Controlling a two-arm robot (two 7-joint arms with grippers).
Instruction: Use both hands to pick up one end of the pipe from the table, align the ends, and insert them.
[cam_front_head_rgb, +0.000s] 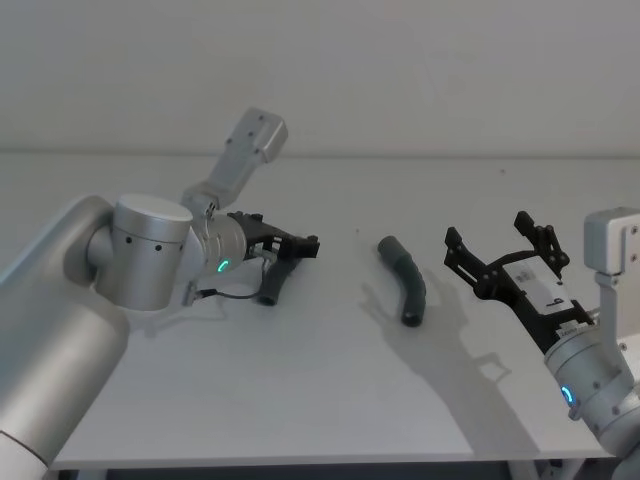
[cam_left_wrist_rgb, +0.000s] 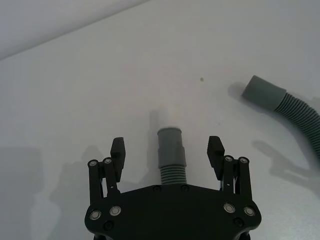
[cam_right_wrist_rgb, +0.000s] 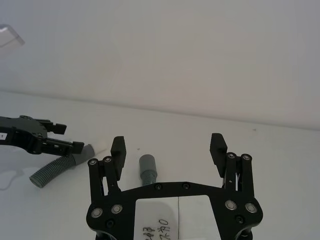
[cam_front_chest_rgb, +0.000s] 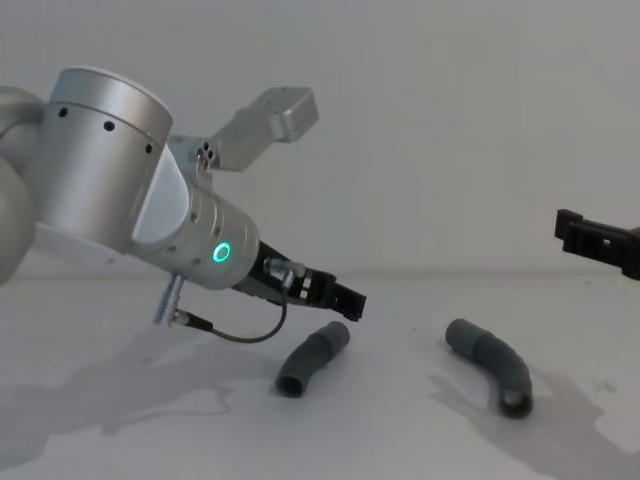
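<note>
Two short grey ribbed pipe pieces lie well apart on the white table (cam_front_head_rgb: 300, 410). The left gripper (cam_front_head_rgb: 298, 246) hangs low over the left pipe piece (cam_front_head_rgb: 271, 288). Its fingers are spread wide on either side of the smooth collar end, touching neither side. A black cable (cam_front_chest_rgb: 240, 335) loops under its wrist. The bent right pipe piece (cam_front_head_rgb: 406, 281) lies mid-table, untouched. The right gripper (cam_front_head_rgb: 489, 238) hovers near it, above the table, fingers spread wide and empty.

Black left end effector (cam_left_wrist_rgb: 167, 146), black right end effector (cam_right_wrist_rgb: 168, 144), grey ribbed pipe (cam_front_head_rgb: 408, 278), white-grey table (cam_front_head_rgb: 300, 390).
</note>
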